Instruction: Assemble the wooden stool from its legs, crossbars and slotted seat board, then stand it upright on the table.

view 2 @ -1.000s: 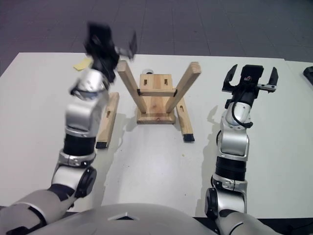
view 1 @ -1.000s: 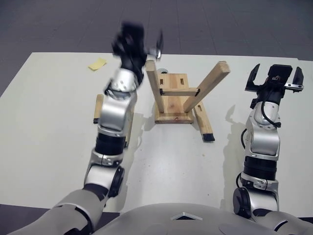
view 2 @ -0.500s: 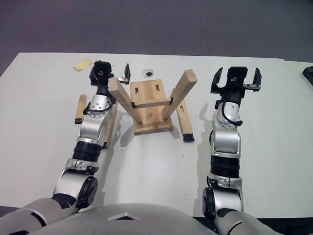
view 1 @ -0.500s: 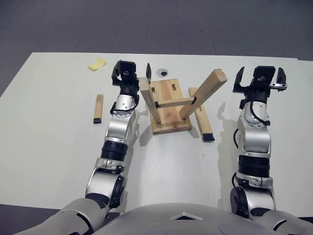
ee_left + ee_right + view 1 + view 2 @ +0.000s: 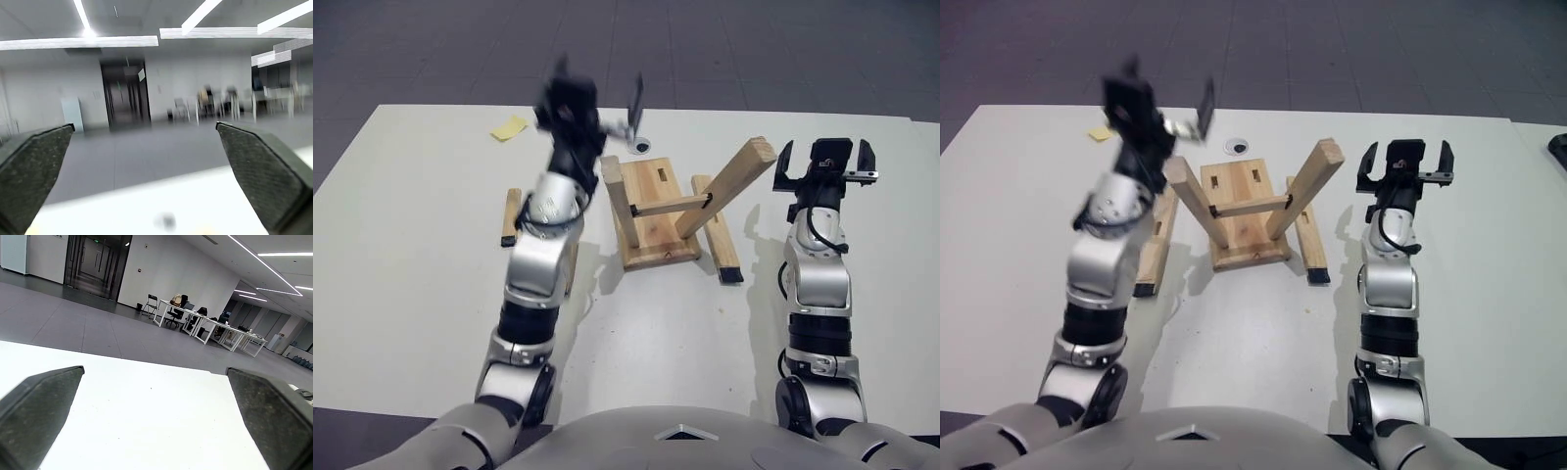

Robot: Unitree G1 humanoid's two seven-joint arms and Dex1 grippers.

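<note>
the part-built stool sits mid-table (image 5: 411, 255): the seat board (image 5: 656, 223) lies flat, with two legs rising from it. the left leg (image 5: 619, 201) is nearly upright, the right leg (image 5: 731, 184) leans out to the right, and a crossbar (image 5: 668, 207) joins them. a loose leg (image 5: 718, 237) lies just right of the board and a short bar (image 5: 510, 215) lies well to the left. the left gripper (image 5: 597, 98) hangs raised beside the stool's far left, fingers released, empty. the right gripper (image 5: 827, 154) stands right of the stool, fingers also spread, empty.

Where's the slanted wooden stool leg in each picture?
Left eye view: the slanted wooden stool leg is right of centre, its top tilting towards the right gripper.
Right eye view: the leg is just right of centre.
Shared landmark: the flat wooden seat board beneath it.
</note>
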